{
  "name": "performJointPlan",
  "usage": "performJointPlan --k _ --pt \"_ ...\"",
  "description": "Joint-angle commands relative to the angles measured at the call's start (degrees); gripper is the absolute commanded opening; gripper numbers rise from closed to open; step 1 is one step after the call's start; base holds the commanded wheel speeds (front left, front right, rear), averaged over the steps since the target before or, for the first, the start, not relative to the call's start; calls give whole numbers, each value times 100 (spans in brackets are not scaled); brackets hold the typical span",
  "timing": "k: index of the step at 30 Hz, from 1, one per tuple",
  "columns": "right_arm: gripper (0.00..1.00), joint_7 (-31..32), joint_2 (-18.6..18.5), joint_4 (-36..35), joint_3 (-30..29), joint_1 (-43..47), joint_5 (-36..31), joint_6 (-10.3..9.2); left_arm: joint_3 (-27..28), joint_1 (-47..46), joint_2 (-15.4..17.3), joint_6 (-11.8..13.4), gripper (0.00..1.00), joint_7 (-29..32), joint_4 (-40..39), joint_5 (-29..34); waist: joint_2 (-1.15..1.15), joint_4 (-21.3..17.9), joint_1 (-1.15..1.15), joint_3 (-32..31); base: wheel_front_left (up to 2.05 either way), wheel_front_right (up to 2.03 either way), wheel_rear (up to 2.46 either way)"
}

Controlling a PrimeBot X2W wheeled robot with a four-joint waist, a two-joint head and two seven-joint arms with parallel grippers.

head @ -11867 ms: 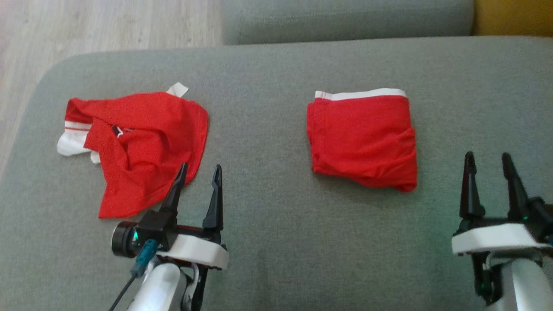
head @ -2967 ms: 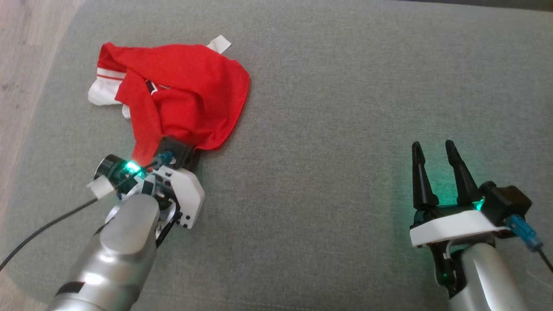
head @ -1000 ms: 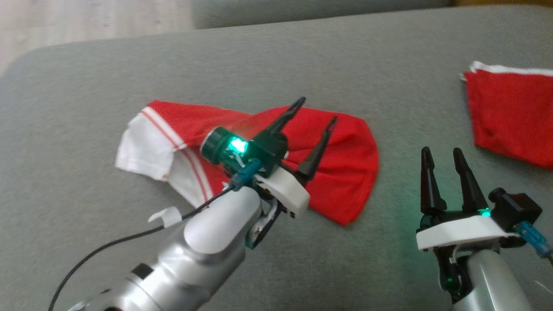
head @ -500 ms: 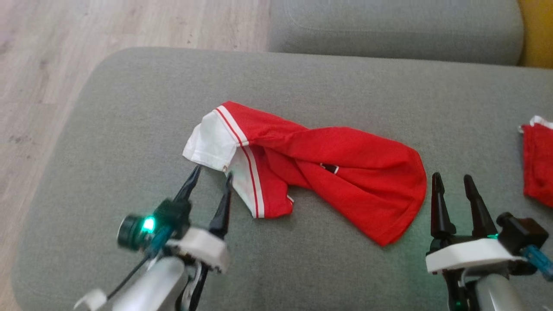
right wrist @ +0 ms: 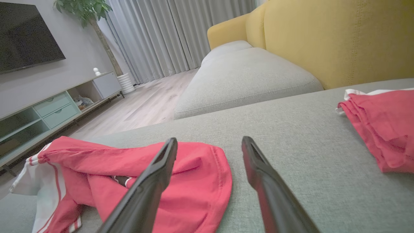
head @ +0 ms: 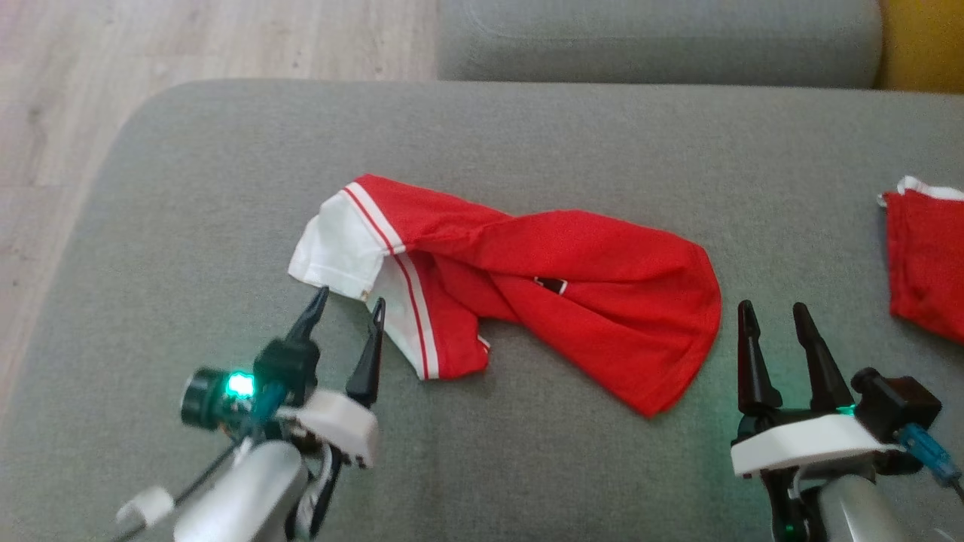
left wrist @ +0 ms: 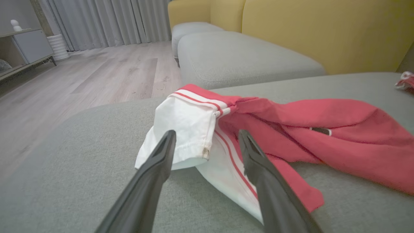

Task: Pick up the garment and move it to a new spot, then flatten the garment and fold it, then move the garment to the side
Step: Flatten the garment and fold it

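Note:
A red garment point(head: 572, 286) with a white, red-striped band at its left end lies crumpled and twisted across the middle of the grey cushion point(head: 527, 135). My left gripper point(head: 348, 301) stands open just in front of the white band, nothing between its fingers. The left wrist view has the white band point(left wrist: 184, 129) right past the open fingertips. My right gripper point(head: 770, 310) is open and empty, just right of the garment's rounded red end point(right wrist: 194, 181).
A second red garment point(head: 926, 263), folded with a white band, lies at the cushion's right edge. Wooden floor point(head: 68, 113) drops off to the left. Another grey cushion point(head: 655, 38) and a yellow sofa back point(right wrist: 339, 38) lie behind.
The left gripper stayed open and shifted a little; it now faces the white band. The head view has shifted. The right gripper stayed open.

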Motion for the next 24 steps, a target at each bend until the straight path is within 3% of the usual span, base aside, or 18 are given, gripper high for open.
performJointPlan --k 1,13,14,15,24 --pt "100 -62 -23 -188 151 -216 -4 39 171 -444 185 -13 100 97 -67 68 0 -88 0 106 0 0 0" --pt "100 -62 -23 -191 131 -390 34 39 66 -1075 324 -97 100 694 766 151 0 -396 0 480 0 0 0" --pt "100 -62 -23 -191 133 -397 37 39 67 -1090 323 -107 11 696 798 141 0 -403 0 486 0 0 0" --pt "100 -62 -23 -191 133 -401 40 39 65 -1103 325 -114 0 698 824 138 0 -408 0 491 0 0 0" --pt "100 -62 -23 -120 100 -387 86 39 161 -1406 536 -7 0 505 518 268 0 -372 0 360 0 0 0"
